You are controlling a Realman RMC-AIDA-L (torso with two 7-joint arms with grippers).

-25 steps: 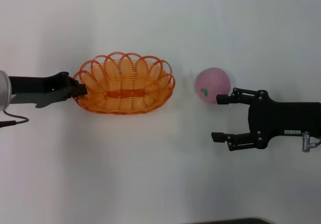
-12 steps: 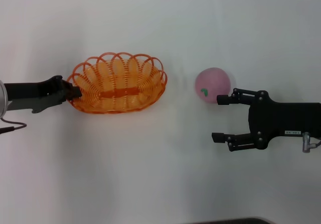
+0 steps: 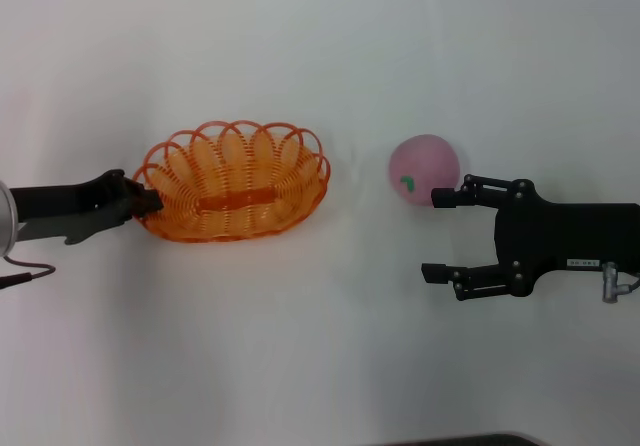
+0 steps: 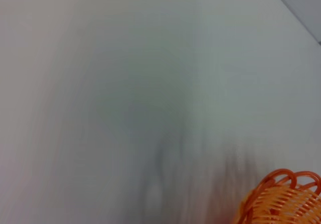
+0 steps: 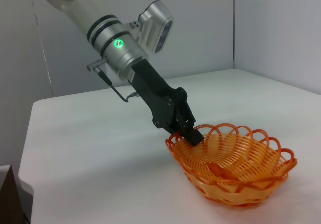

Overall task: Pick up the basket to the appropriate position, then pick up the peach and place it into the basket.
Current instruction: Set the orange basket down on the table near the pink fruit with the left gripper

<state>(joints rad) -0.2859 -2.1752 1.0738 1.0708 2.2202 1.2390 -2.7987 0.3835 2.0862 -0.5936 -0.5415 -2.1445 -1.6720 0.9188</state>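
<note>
Basket (image 3: 232, 179): light, springy woven plastic; left pincer (image 3: 148, 202) pinches its rim. Peach (image 3: 424, 168): smooth, rolls; right pincer (image 3: 436, 234) spread beside it.

Head view: I look steeply down on the white table (image 3: 320, 56) from well above.
Left wrist view: my camera faces the tabletop closely, catching only the basket (image 4: 281, 199) rim.
Right wrist view: I look low across the table.
Shared: all 3 views show the basket.

My head view bright and evenly lit, soft faint shadows beneath basket (image 3: 232, 180), my left wrist view heavily smeared, right wrist view sharp.
</note>
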